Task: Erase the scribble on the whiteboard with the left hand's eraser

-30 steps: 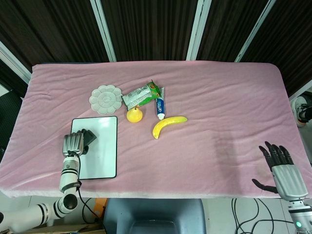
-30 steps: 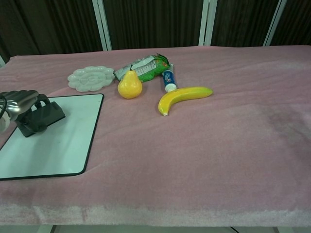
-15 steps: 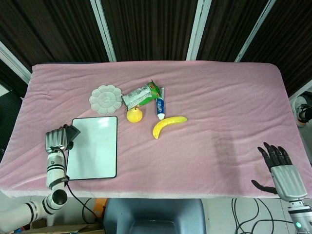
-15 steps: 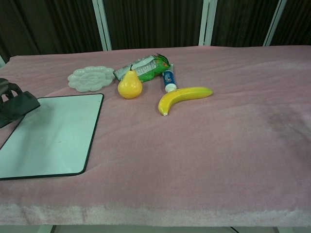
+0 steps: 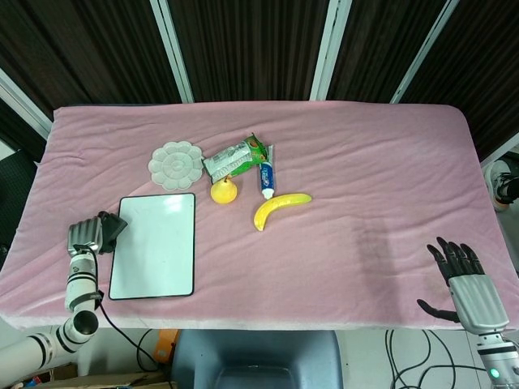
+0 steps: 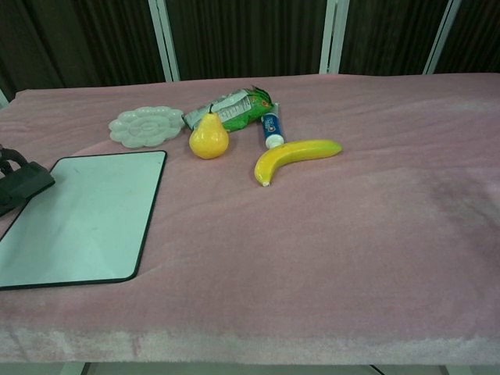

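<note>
Head view: the left hand [image 5: 84, 237] grips the eraser [image 5: 110, 229] just off the whiteboard's [image 5: 154, 247] left edge. No scribble shows, so set the eraser down flat (clear of the board). The right hand [image 5: 465, 284] hangs open-fingered, empty.

Chest view: the eraser [image 6: 22, 187] at the frame's edge; toothpaste tube [image 6: 272, 130] lettering unreadable.

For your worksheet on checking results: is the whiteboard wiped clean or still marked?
Clean: the whiteboard shows plain white in both views, no scribble visible. The eraser sits off its left edge.
</note>
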